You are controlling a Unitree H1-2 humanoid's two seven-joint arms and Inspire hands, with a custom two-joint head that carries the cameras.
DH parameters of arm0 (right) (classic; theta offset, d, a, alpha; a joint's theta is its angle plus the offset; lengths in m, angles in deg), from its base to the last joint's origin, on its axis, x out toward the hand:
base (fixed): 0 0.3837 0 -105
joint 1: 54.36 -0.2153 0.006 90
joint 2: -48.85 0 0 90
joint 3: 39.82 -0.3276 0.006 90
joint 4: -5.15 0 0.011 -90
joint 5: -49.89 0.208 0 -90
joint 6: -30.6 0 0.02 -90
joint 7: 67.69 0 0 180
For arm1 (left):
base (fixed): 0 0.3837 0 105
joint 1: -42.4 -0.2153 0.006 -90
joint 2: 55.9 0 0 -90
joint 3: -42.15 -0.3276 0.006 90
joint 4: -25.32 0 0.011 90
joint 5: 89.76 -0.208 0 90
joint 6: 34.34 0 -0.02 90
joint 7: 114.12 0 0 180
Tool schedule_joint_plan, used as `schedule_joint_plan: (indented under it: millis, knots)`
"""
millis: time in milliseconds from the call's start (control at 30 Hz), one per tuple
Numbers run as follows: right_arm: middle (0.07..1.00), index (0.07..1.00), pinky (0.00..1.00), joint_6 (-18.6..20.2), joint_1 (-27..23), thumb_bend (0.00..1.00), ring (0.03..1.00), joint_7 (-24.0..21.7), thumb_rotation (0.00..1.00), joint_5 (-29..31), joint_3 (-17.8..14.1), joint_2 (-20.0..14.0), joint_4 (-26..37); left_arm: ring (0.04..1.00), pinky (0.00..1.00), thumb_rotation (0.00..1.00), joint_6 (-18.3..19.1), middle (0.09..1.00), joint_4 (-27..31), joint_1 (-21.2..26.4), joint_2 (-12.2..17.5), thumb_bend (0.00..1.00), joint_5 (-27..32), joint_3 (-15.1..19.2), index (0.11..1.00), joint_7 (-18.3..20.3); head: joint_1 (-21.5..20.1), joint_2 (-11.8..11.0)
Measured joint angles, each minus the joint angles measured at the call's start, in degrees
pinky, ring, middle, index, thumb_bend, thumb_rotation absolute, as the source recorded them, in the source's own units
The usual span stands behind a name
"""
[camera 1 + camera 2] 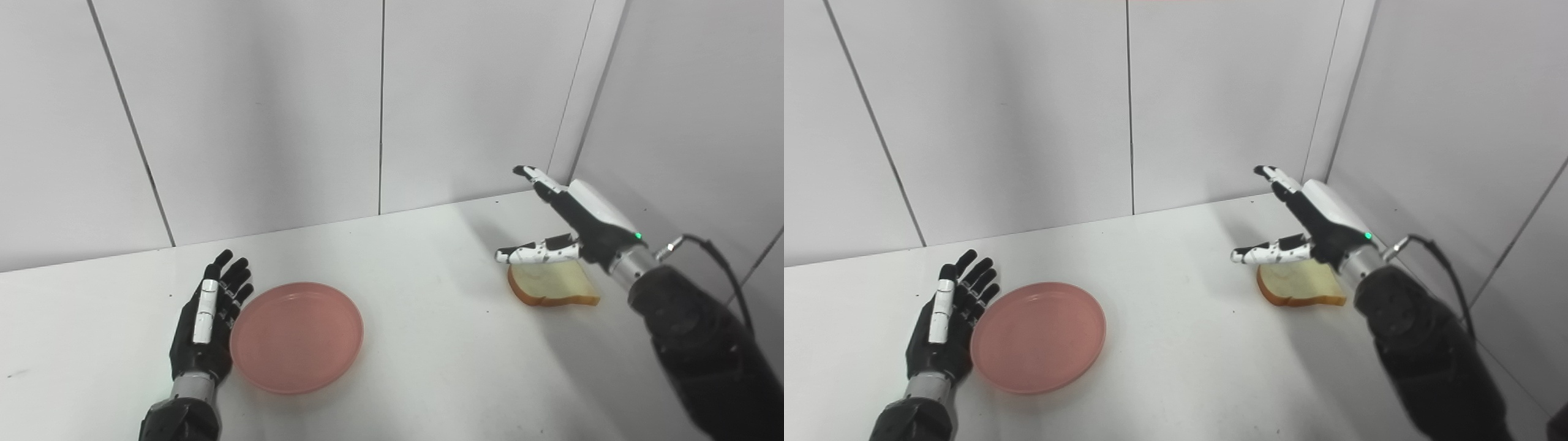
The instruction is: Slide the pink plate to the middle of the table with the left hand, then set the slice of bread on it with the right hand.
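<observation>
Looking at the left eye view first: left robot hand (205,318) lies flat at the pink plate's (297,335) left rim, fingers spread, holding nothing, touching the rim or just beside it; can't tell which. Plate sits left of the table's (429,343) centre, so the push goes rightward, away from that hand. My read: the slide isn't finished, or only barely.

Bread slice (553,283) lies flat on the right side of the table, well apart from the plate, long axis roughly left-right, crust edge toward the camera. Right robot hand (551,214) is spread wide, empty, thumb stretched over the slice's far edge, fingers raised toward the wall. It's clearly the nearer hand to the bread; the plate lies to its left.

Right eye view: same layout, shifted. It shows more bare table between plate (1038,335) and bread (1300,283), and the left robot hand (944,321) pressed along the rim more plainly. Right robot hand (1304,217) reads as hovering above the slice, thumb not obviously touching it. Contact isn't resolvable in either view.
</observation>
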Motion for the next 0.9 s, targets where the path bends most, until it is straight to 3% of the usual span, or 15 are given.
schedule_joint_plan:
  millis: [133,233,400,633,767,900]
  knots:
    - [0.992,0.962,1.00,-1.97,-2.85,1.00,0.993,-5.77,0.44,-2.83,6.55,-8.76,-4.39,0.887,0.92,0.68,-0.03,0.826,-0.03,-0.07,0.11,0.88,0.00,0.07,0.842,0.00,0.00,0.00]
    - [0.987,0.948,1.00,-1.97,-5.07,1.00,0.987,-9.12,0.41,-5.57,10.39,-11.68,-5.33,0.886,0.90,0.70,-0.03,0.823,-0.03,-0.06,0.10,0.89,-0.21,-0.24,0.846,0.00,-0.09,0.18]
    - [0.999,0.948,1.00,-3.79,-9.25,1.00,1.000,-12.97,0.37,-9.53,15.97,-12.86,-9.35,0.876,0.88,0.69,-0.01,0.822,0.26,-0.18,0.07,0.89,-0.45,-1.12,0.862,-0.03,0.00,0.35]
    - [0.999,0.969,1.00,-7.40,-13.55,1.00,1.000,-18.33,0.36,-10.64,20.74,-14.07,-16.61,0.878,0.90,0.68,0.02,0.819,0.32,-0.22,0.08,0.88,-0.18,-0.97,0.866,-0.03,-0.17,0.79]
    - [0.991,0.968,1.00,-9.89,-14.56,1.00,1.000,-19.02,0.36,-10.77,21.57,-13.83,-18.70,0.879,0.90,0.69,0.16,0.827,0.48,-0.29,0.08,0.88,-0.19,-1.03,0.870,-0.03,-0.18,0.88]
    - [0.985,0.982,1.00,-13.81,-14.60,1.00,1.000,-16.70,0.37,-10.72,21.50,-13.23,-21.21,0.878,0.88,0.69,0.21,0.836,0.85,-0.51,0.08,0.88,-0.27,-1.25,0.872,-0.05,0.00,1.14]
